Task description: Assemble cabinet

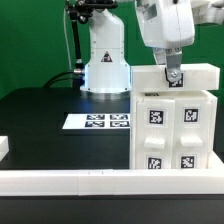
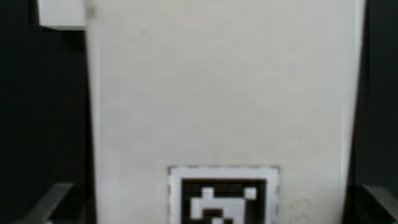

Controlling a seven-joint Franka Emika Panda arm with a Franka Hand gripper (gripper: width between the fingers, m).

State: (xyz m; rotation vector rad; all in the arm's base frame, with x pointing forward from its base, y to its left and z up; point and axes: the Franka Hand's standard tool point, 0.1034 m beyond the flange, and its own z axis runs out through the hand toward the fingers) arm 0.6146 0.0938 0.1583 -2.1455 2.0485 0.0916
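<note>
Hidden or unclear first:
- The gripper point(image 1: 172, 80) sits at the upper edge of the cabinet point(image 1: 172, 138). In the exterior view its dark tips blur into the white top and you can't separate them.
- In the wrist view only slivers of the two fingers point(image 2: 54, 203) show. They stand wide apart, one on each side of the cabinet's white face point(image 2: 214, 90). You cannot tell whether they press on it or just flank it.
- One tag point(image 2: 222, 197) on that face is cut off by the frame edge, and its pattern is too soft to read.
- A small white block point(image 2: 63, 15) pokes past the face at a corner of the wrist frame, cropped. What it is you can't tell.
- A white scrap point(image 1: 3, 148) at the exterior view's left edge is mostly out of frame and can't be identified.

Task item: the cabinet stands upright on the black table point(image 1: 40, 130) toward the exterior view's right. Two tall tagged door panels point(image 1: 155, 115) face the camera, side by side. Its lower edge is hidden behind the rail.

Surroundings:
- The long low white rail point(image 1: 100, 182) runs across the foreground, in front of the cabinet.
- The marker board point(image 1: 100, 121) lies flat just beside the cabinet, on the exterior view's left.
- The arm's white base point(image 1: 105, 65) stands behind the board.
- The arm's upper links run off the top of the frame.
</note>
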